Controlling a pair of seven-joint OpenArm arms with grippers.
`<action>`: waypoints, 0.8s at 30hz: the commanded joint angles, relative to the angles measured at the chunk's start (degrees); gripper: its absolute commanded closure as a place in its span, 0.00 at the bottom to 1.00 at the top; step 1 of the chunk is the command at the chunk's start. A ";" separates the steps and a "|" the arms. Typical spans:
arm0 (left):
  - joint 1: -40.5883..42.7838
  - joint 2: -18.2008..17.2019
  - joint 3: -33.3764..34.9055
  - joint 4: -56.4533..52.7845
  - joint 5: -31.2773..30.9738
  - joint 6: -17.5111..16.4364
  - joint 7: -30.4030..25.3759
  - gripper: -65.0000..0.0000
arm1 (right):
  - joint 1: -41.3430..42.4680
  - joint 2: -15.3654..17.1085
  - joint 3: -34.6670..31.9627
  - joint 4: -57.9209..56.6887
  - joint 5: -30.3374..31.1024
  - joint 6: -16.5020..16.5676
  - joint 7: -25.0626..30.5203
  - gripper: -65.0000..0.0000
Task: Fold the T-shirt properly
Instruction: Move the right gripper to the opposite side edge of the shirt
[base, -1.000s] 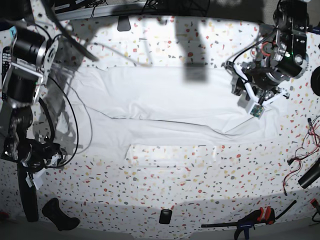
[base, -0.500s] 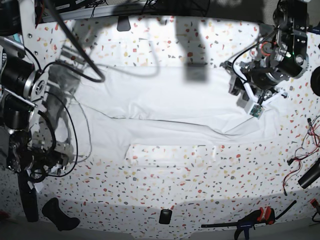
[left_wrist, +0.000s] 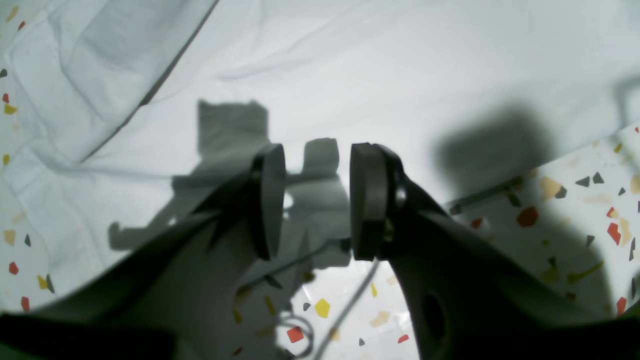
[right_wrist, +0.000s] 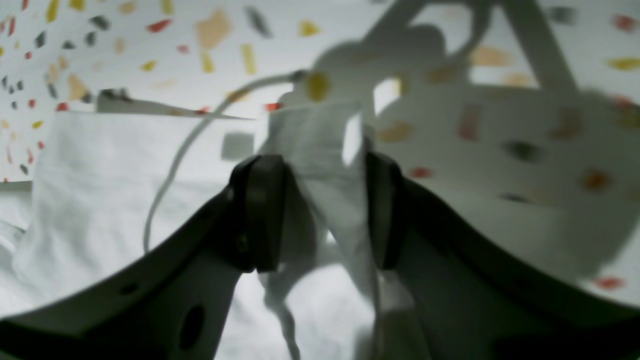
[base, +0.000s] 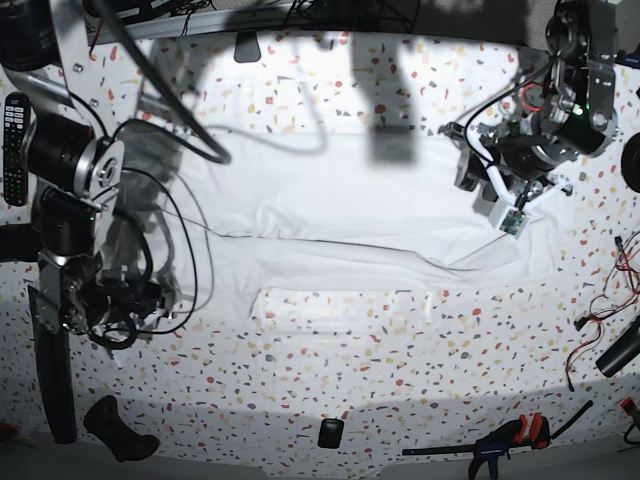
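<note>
T-shirt (base: 340, 215): spread mid-frame for folding. Right gripper (right_wrist: 320, 210): still open, closing over the shirt's edge. Left gripper (left_wrist: 312, 200): parted, nothing grasped, held over cloth.

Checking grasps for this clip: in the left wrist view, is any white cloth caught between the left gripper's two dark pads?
No: the left gripper stands open with an empty gap, hovering over the thin white T-shirt.

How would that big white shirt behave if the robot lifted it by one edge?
Probably floppy: the T-shirt lies in soft wrinkles and folds. Likely light and thin, since the cloth between the right gripper's open pads lies limp on the table. It might drag across the speckled table rather than slide stiffly.
</note>
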 joint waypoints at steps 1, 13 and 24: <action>-0.55 -0.50 -0.22 1.16 -0.46 0.15 -0.87 0.67 | 1.99 0.20 0.00 0.83 -0.24 -0.02 0.46 0.61; -0.55 -0.50 -0.22 1.16 -0.42 0.15 -0.87 0.67 | 2.16 1.57 0.02 2.78 2.34 3.02 -0.24 1.00; -0.55 -0.50 -0.22 1.16 -0.26 0.13 -0.90 0.67 | 1.99 1.70 -1.64 14.19 24.30 4.95 -17.92 1.00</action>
